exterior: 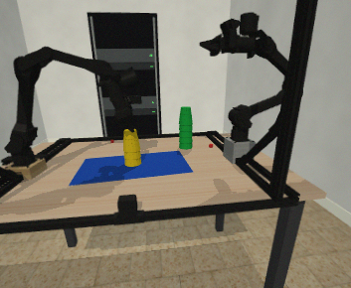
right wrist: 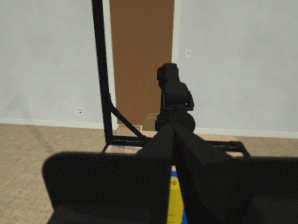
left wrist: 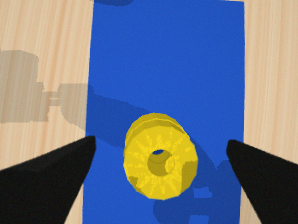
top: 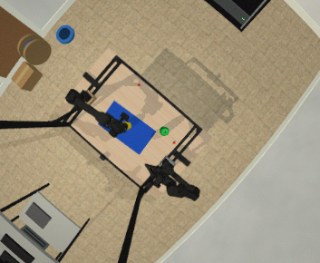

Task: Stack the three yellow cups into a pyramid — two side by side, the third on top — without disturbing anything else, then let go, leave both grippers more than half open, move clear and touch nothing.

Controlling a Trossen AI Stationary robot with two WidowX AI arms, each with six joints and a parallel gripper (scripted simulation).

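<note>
Wide open, the left gripper (top: 126,123) (exterior: 127,130) (left wrist: 161,144) straddles the nested yellow tapered cups (top: 129,125) (exterior: 131,149) (left wrist: 161,162) (right wrist: 175,202), inward from the bench's edge (exterior: 182,211). Unstacking comes first; it should lower, then grip the topmost.

The pale tabletop (top: 140,102) (exterior: 53,201) (left wrist: 35,30) shows wood grain; the matt blue mat (top: 140,142) (exterior: 167,166) (left wrist: 165,55) is perhaps cloth.

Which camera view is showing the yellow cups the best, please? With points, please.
The exterior view: the yellow cups (top: 129,125) (exterior: 131,151) (left wrist: 137,155) (right wrist: 174,205) stand there in side profile. Left wrist shows their top; top view, a partly hidden patch; right wrist, a sliver.
</note>
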